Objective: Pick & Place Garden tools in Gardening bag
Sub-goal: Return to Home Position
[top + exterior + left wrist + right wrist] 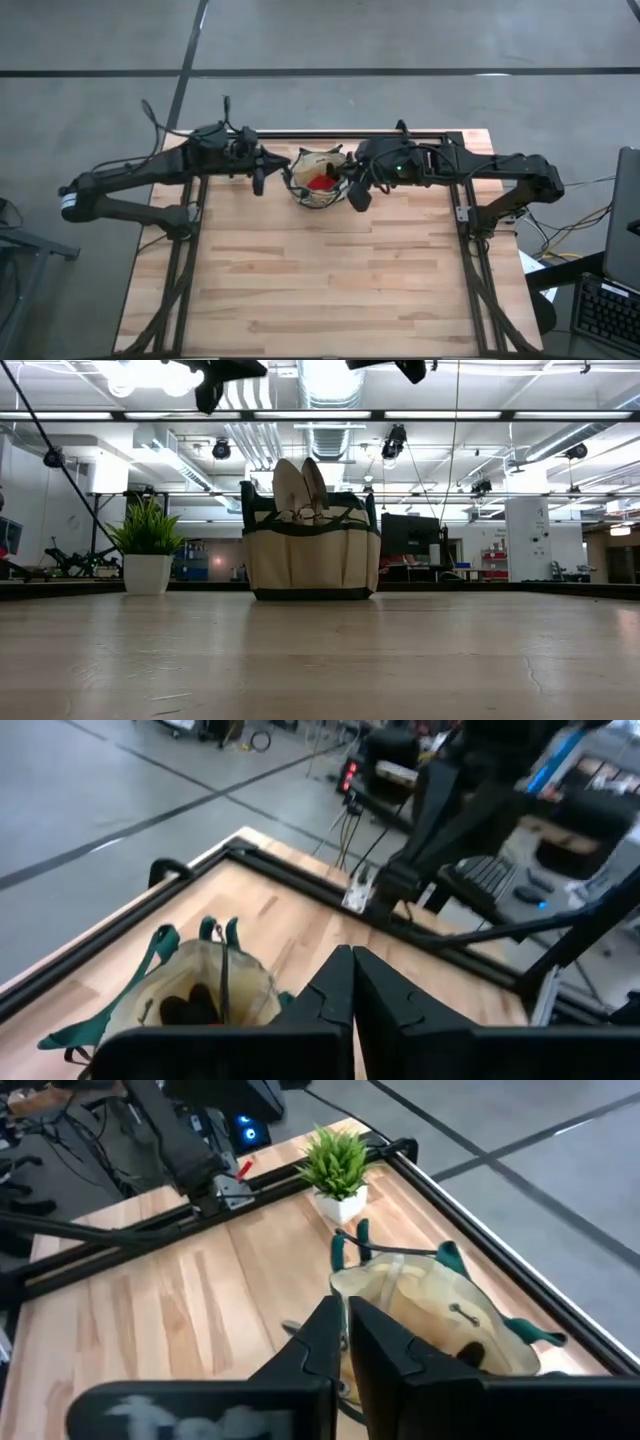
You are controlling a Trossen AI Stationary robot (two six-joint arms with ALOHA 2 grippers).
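The tan gardening bag (pixel 318 180) with dark green trim stands upright on its base near the table's far edge. It also shows in the low view (pixel 312 555). Two silver trowel blades (pixel 300 488) stick up out of it, and a red item (pixel 320 183) lies inside. My left gripper (pixel 258 182) hangs shut and empty just left of the bag, raised above the table. In its own view, its fingers (pixel 352 955) meet beside the bag (pixel 200 995). My right gripper (pixel 358 196) hangs shut and empty just right of the bag. In its own view, its fingers (pixel 345 1302) meet next to the bag (pixel 440 1315).
A small green potted plant (pixel 338 1165) in a white pot stands near the far edge, to the left of the bag. It also shows in the low view (pixel 147 550). A black frame rail (pixel 300 1170) runs along the far edge. Bare wooden tabletop (pixel 330 290) fills the near half.
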